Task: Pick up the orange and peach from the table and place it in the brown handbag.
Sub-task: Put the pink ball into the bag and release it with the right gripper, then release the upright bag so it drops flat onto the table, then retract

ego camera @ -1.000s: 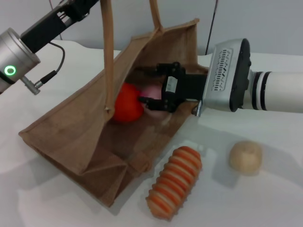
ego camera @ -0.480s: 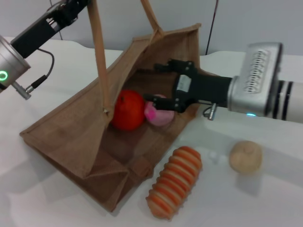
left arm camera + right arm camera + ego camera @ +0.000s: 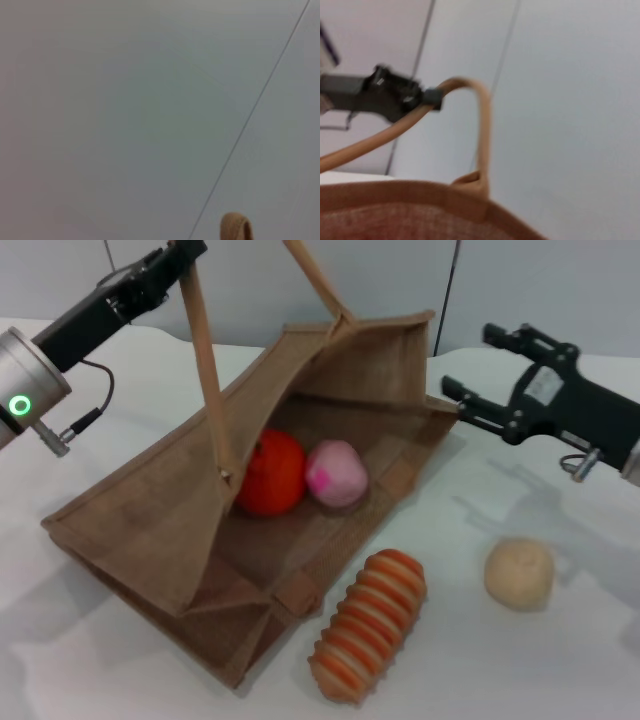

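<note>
Right gripper (image 3: 472, 377), black, hangs in the air just outside the brown handbag (image 3: 150, 510), off the right edge of its mouth; its two fingers (image 3: 470, 418) are spread apart and grasp nothing. Both fingertips point toward the bag's opening, but neither touches the cloth.

Inside the bag, well apart from this gripper, lie the two fruits. Nearer to the gripper is the peach (image 3: 336, 472), pink with paler patches; it rests on the bag's lower inner wall. Touching it on the far side from the gripper is the orange (image 3: 270, 473), bright orange-red, partly hidden behind the edge of the bag's upper wall.

Lying on its side on the white table (image 3: 560, 660), the bag has its mouth turned toward the camera and to the right. Its long loop handle is drawn upward and to the left, where the left gripper (image 3: 427, 95) is closed on the top of the loop, as the right wrist view shows. In the left wrist view only the tan end of the handle loop (image 3: 236, 226) appears against a plain wall.

On the table in front of the bag lies a ribbed orange-and-cream oblong item (image 3: 368, 625), just beside the bag's lower edge. To its right, below the right gripper, sits a pale beige ball (image 3: 519, 573).
</note>
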